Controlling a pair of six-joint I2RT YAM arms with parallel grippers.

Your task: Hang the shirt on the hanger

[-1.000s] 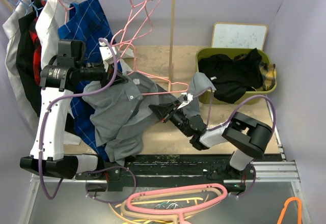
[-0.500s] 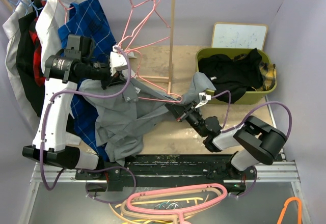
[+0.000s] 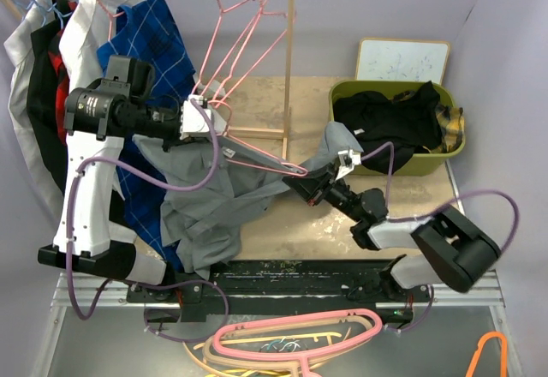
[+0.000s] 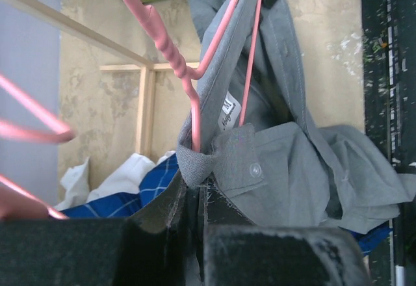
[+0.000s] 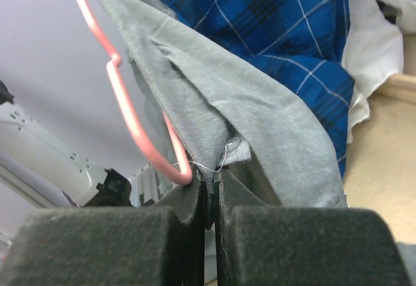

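Observation:
The grey shirt (image 3: 205,201) hangs stretched between my two grippers, its lower part draped over the table's front left. The thin pink hanger (image 3: 265,161) runs inside its neck and shoulder. My left gripper (image 3: 218,128) is shut on the shirt's collar (image 4: 198,162), right beside the hanger's wire (image 4: 195,110). My right gripper (image 3: 297,180) is shut on a buttoned edge of the shirt (image 5: 234,149). The hanger's rounded end (image 5: 179,169) rests against the right gripper's fingers. In the left wrist view the shirt (image 4: 305,169) shows its label and a button.
A blue checked shirt (image 3: 150,43) and other clothes hang on the rail at back left. More thin pink hangers (image 3: 244,17) hang by the wooden post (image 3: 289,60). A green bin (image 3: 458,150) of dark clothes stands at right. Chunky hangers (image 3: 291,338) lie below the table.
My right gripper has shut on the shirt's edge and moved right, pulling the cloth taut along the hanger. My left gripper has shifted a little sideways with the collar.

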